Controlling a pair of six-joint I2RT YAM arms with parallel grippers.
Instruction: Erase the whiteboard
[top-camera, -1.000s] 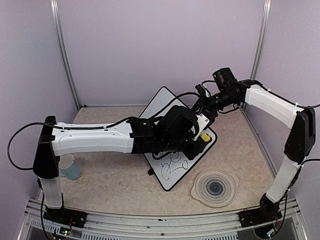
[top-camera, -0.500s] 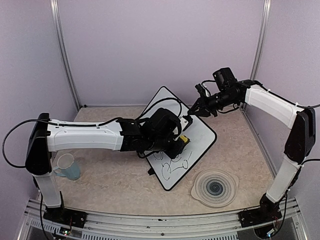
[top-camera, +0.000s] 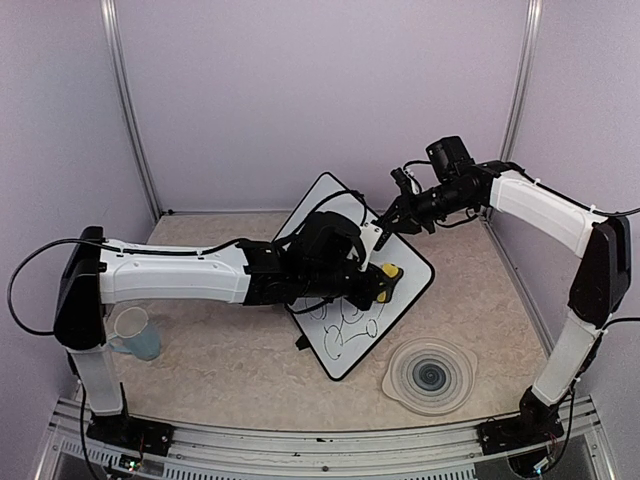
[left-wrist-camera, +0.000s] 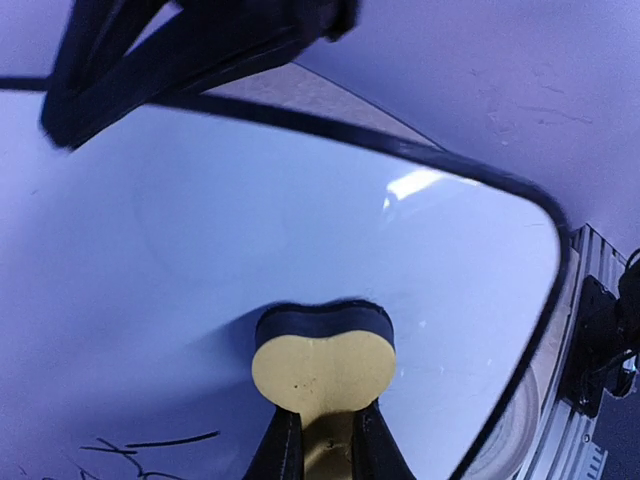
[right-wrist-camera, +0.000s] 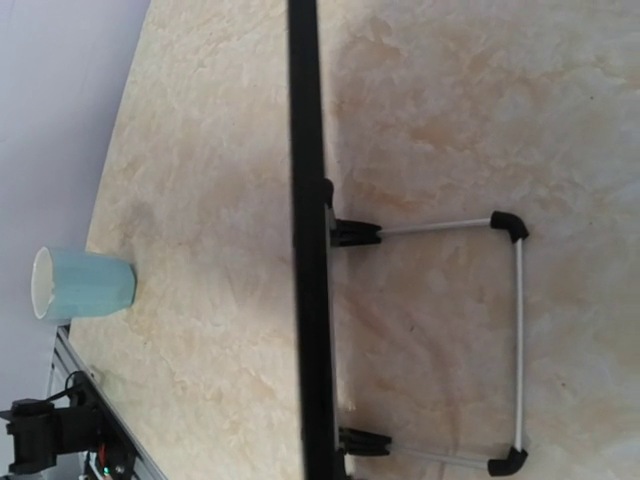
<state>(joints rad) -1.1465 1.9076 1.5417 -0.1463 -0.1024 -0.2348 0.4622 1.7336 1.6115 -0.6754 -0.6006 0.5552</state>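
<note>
The whiteboard stands propped on a wire stand in the middle of the overhead view. It looks light, stiff and slick, so a hard push may slide or tip it. The black frame along its upper edge is the sensible hold. The right gripper sits at that edge, but its grip cannot be told. The left gripper pinches a yellow eraser tight, pad flat on the board. Marker scribbles show lower down. A cup sits lower left on the mottled table, a plate lower right.
</note>
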